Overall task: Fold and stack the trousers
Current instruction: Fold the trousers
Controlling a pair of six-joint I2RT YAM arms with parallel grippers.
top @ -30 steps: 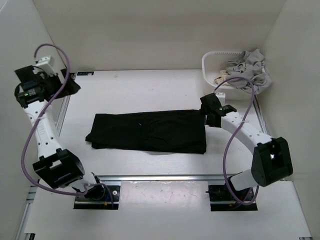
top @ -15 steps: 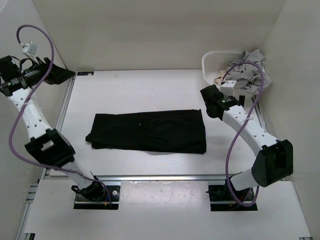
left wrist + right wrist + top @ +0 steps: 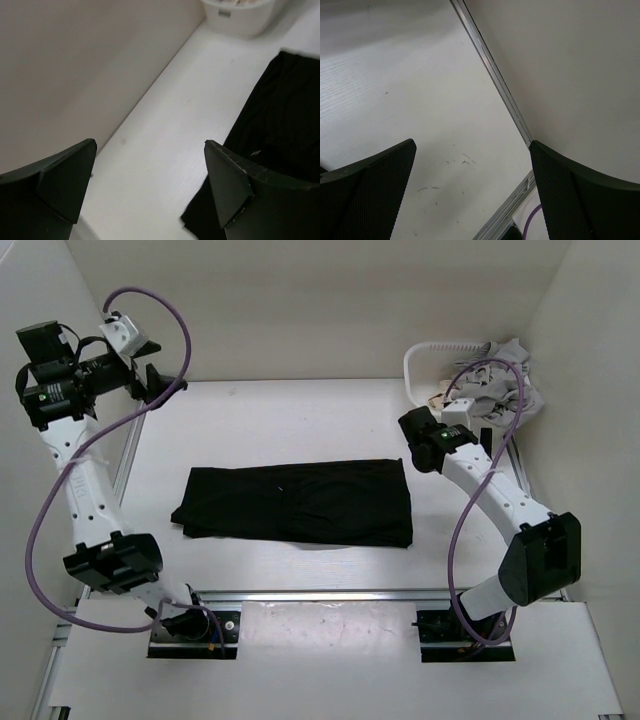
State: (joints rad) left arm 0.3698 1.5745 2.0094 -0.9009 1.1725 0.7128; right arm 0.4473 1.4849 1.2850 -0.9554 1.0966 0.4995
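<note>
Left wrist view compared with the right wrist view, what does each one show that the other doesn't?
Only the left wrist view shows the black trousers and the white basket. Only the right wrist view shows a metal rail along the wall and a purple cable. Both show the white table, and each claw open and empty: left claw, right claw.

Trousers (image 3: 280,115) are running off R edge in L wrist view, basket (image 3: 240,20) off top. Garments (image 3: 505,365) are hiding basket's R side.
</note>
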